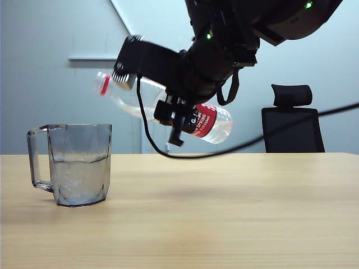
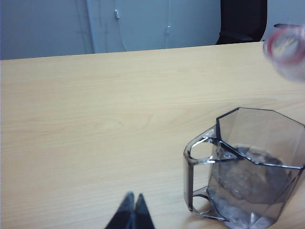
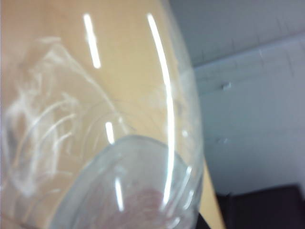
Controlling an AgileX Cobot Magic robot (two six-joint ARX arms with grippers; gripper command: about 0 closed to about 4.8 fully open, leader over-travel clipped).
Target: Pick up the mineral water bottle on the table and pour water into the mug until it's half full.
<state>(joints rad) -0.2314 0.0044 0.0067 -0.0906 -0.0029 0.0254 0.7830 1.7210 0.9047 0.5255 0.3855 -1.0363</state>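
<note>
bottle: my right gripper [image 1: 175, 120] is clamped on the mineral water bottle [image 1: 210, 120] mid-body, held in air well above the table [image 1: 224, 213]. Lies near level, neck w/ red ring toward the mug side, mouth a bit higher than base, no cap.
right wrist view: all clear plastic, blurred; can't see my fingers there.
mug [image 1: 78, 165]: upright on table, left side of ext view, handle facing away from bottle.
water [image 1: 78, 179]: in mug, level looks approx half.
pour: no stream visible; bottle mouth is up and to the side of rim.
left gripper [image 2: 133, 212]: low nr the mug, tips pressed together, empty.
progress: pick + pour look done, I'd say.
left: confirm level, set bottle back upright on table, let go.
</note>
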